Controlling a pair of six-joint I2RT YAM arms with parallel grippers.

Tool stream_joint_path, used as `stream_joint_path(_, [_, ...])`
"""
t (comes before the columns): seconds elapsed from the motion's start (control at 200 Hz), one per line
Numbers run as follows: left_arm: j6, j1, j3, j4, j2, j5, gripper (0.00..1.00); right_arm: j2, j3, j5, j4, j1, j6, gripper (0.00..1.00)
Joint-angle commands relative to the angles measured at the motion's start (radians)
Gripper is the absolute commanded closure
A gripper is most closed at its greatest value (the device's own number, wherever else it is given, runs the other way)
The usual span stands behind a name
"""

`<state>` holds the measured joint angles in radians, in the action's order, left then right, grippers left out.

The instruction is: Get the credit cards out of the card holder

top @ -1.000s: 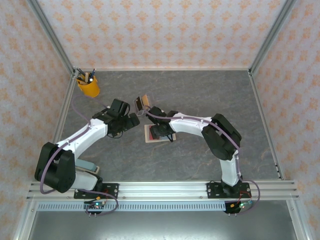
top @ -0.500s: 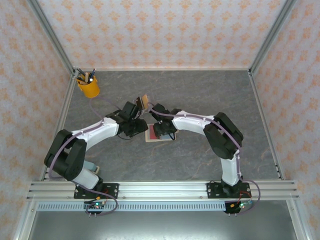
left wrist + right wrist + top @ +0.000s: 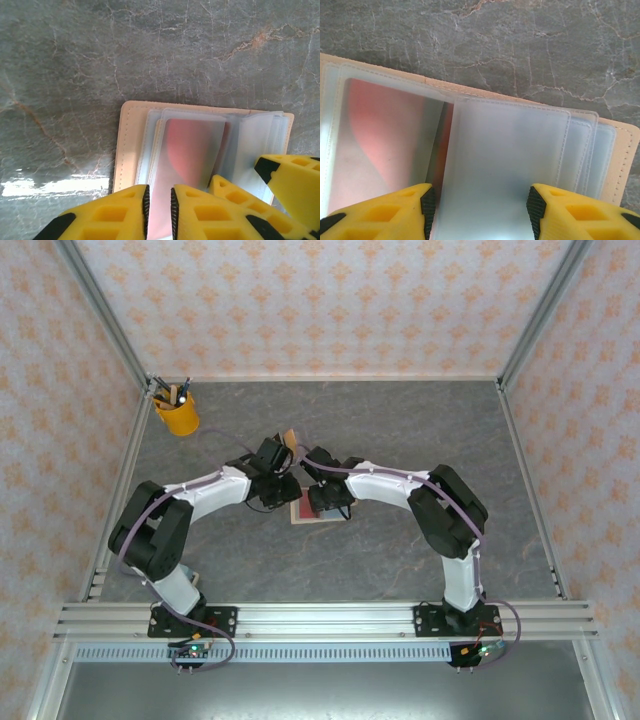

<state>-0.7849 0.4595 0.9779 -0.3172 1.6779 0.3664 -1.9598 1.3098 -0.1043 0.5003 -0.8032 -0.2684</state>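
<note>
Left arm is swung in closer than a second ago, with the left gripper (image 3: pixel 159 200) now at the card holder (image 3: pixel 129 150). Holder lies open and flat on the table (image 3: pixel 75 65). Right gripper (image 3: pixel 480 205) sits over the holder's clear sleeves (image 3: pixel 510 150), jaws wide, gripping nothing. Left jaws narrow, still empty above the red credit card (image 3: pixel 192 150) sleeved in the holder.

No writing, brand, number or sign can be read anywhere: the reddish card (image 3: pixel 192 150) in its clear sleeve, the tan card holder (image 3: pixel 131 145) and the yellow cup (image 3: pixel 177 417) look blank or blurred.
</note>
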Motion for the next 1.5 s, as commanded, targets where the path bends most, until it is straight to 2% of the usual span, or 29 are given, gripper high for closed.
stream_joint_path(0.0, [0.009,0.007,0.031,0.019,0.024,0.02,0.81,-0.026,-0.041,0.004,0.043,0.013,-0.016,0.47])
stream_joint_path(0.535, [0.046,0.005,0.059,0.001,0.104,0.014,0.8,-0.039,-0.033,-0.009,0.048,0.015,-0.017,0.49])
stream_joint_path(1.041, [0.127,0.005,0.066,-0.031,0.128,0.073,0.77,-0.057,-0.029,-0.064,0.046,0.022,-0.025,0.53])
stream_joint_path(1.396, [0.091,-0.017,0.002,0.129,0.104,0.203,0.78,-0.054,-0.04,-0.11,0.031,0.037,-0.038,0.54])
stream_joint_path(1.496, [0.088,-0.022,-0.009,0.136,0.091,0.201,0.78,-0.048,-0.047,-0.123,0.022,0.042,-0.044,0.54])
